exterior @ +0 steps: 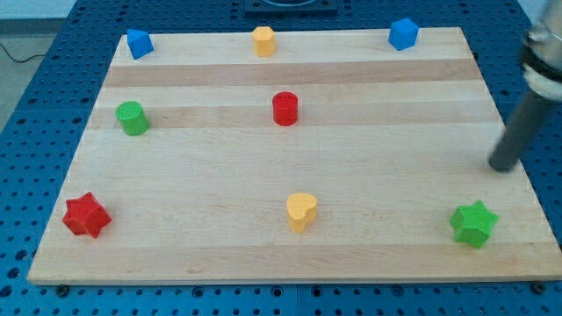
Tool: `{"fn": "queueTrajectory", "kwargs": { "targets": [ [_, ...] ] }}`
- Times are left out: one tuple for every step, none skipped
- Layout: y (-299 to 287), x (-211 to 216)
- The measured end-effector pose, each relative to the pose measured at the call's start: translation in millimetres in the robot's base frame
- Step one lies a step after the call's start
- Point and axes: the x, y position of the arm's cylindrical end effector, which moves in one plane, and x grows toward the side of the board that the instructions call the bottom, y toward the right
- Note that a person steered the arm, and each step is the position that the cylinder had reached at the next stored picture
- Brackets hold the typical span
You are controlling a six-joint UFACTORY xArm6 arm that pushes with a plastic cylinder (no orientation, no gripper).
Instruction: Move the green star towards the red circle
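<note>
The green star point(474, 223) lies near the board's bottom right corner. The red circle point(284, 108) stands in the upper middle of the board, far to the star's upper left. My tip point(503, 167) is at the board's right edge, above and slightly right of the green star, a short gap away from it and not touching it.
A yellow heart point(301, 211) lies at bottom centre, between star and the board's left half. A red star point(86, 216) is bottom left, a green circle point(133, 118) at left. A blue block point(139, 43), a yellow block point(263, 40) and a blue block point(403, 33) line the top edge.
</note>
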Motion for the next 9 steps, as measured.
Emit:
{"fn": "queueTrajectory", "kwargs": {
  "targets": [
    [5,66],
    [-27,99],
    [-95,69],
    [-169,12],
    [-202,-16],
    [-185,24],
    [-165,61],
    [-115,71],
    [-97,34]
  ]
}}
